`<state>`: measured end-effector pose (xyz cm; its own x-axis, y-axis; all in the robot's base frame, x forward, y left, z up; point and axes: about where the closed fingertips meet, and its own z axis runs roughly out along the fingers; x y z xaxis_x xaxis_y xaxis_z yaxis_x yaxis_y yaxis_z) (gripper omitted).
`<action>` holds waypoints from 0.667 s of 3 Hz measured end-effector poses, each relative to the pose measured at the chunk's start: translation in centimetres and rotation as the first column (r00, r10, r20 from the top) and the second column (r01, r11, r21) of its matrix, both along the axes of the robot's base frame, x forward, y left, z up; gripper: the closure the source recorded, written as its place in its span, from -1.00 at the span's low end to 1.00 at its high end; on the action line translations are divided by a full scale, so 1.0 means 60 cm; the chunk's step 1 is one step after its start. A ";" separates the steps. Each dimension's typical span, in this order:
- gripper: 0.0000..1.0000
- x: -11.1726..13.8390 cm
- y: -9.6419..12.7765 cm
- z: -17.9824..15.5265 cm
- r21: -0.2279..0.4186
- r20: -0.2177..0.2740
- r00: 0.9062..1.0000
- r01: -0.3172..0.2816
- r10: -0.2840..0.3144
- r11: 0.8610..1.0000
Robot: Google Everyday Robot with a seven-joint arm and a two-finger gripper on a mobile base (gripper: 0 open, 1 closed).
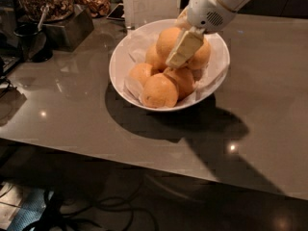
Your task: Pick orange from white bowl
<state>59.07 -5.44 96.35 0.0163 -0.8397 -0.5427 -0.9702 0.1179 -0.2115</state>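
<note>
1. The gripper (pixel 185 48) is down on top of the heap in the white bowl (pixel 113 70). Only a pale part of it shows across the fruit, and the jaws have closed on an orange.
2. The likely orange (pixel 166 40) is the topmost one, right against the jaws on the side toward the nut container (pixel 67 25). Another fruit (pixel 201 57) crowds their opposite side.
3. Keep the jaws around that orange — a round fruit pinched too high will probably squirt out.
4. Keep hold gently; the dimpled skin should give fair grip without bruising.
5. Lift straight up. The oranges below the jaws look loosely piled, and the front one (pixel 159 91), near the rim, could roll out if nudged.
6. Watch the crinkled paper (pixel 134 86) — it may catch and drag.
7. The bench (pixel 72 114) looks glossy, so avoid sideways pushes that could slide the bowl.
</note>
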 end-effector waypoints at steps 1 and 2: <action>1.00 -0.001 0.001 0.002 0.002 0.006 1.000 0.001 -0.001 1.000; 1.00 -0.026 -0.006 0.031 0.081 0.049 0.999 -0.023 0.019 0.996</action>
<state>57.52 -5.81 98.21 0.0609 -0.7916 -0.6079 -0.9617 0.1165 -0.2480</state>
